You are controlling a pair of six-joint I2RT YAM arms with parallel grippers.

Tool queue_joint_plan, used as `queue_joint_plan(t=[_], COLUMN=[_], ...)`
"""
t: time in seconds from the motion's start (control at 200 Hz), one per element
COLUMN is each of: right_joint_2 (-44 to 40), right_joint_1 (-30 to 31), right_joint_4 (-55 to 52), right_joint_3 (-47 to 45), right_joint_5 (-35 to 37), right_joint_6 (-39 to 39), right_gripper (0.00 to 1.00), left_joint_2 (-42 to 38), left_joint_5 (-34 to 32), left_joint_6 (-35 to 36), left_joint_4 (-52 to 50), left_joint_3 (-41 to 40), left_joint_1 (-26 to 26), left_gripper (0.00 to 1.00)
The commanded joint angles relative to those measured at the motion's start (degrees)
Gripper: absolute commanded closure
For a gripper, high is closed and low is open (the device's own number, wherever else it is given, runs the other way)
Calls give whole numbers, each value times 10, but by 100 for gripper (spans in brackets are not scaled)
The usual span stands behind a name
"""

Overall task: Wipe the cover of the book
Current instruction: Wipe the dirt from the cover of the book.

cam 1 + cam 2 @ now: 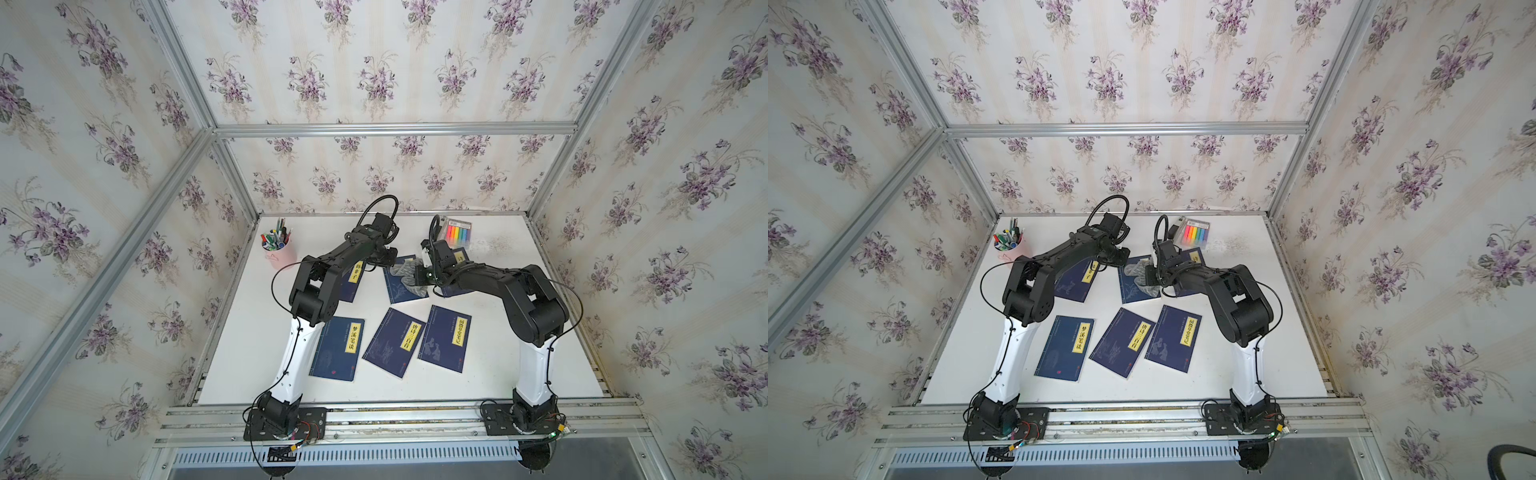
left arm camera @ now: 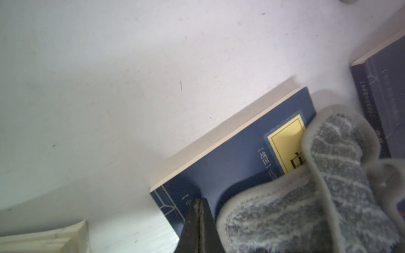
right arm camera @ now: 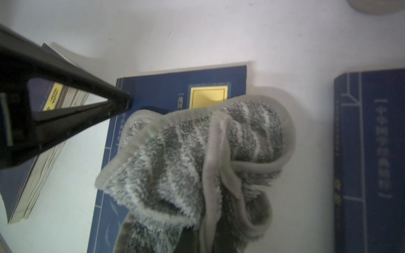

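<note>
Your left gripper (image 3: pixel 128 101) has its jaws pressed together with nothing between them. Its tip rests on the far left corner of the book (image 3: pixel 164 87), by the printed border lines. The left wrist view shows the same closed tip (image 2: pixel 198 204) on the blue cover (image 2: pixel 230 170). Your right gripper (image 1: pixel 417 276) is pinching the cloth (image 3: pixel 197 157), a grey striped towel with a pale hem. The fingers themselves are buried under its folds in the right wrist view. The cloth is bunched on the cover and hides most of the yellow label (image 3: pixel 208 96), and one loop of it spills past the book's right edge onto the table (image 1: pixel 519 332). The book lies flat at the far middle of the table in both top views (image 1: pixel 401 291) (image 1: pixel 1133 291). Just left of it is a second blue book (image 1: pixel 353 278), partly under your left arm. Just right of it is a third book (image 1: pixel 459 255), partly under your right arm. Nearer to you, three more blue books (image 1: pixel 395 343) lie in a row. A pink pen cup (image 1: pixel 276 249) stands at the far left, and a highlighter pack (image 1: pixel 457 230) lies at the far edge, right of centre.
</note>
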Motion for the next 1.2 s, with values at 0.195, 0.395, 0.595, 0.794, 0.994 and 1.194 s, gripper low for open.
queue_joint_plan(t=[0.195, 0.395, 0.595, 0.794, 0.994, 1.194], right_joint_2=[-43, 31, 138, 166, 86, -20], right_joint_1=[12, 8, -5, -5, -4, 1], right_joint_4=[-78, -108, -150, -161, -127, -93], right_joint_3=[-64, 36, 177, 211, 98, -53], right_joint_5=[22, 21, 16, 21, 21, 28], right_joint_6=[15, -3, -5, -4, -1, 5], right_gripper=[100, 100, 100, 100, 100, 100], left_joint_2=[24, 27, 26, 20, 29, 30], left_joint_5=[-7, -2, -6, -7, -10, -12], left_joint_6=[-1, 1, 4, -2, -4, -5], left_joint_4=[-25, -24, -26, -24, -30, -31], left_joint_3=[1, -1, -6, -8, -4, -2], left_joint_1=[2, 1, 0, 1, 1, 2], left_gripper=[100, 100, 100, 100, 100, 100])
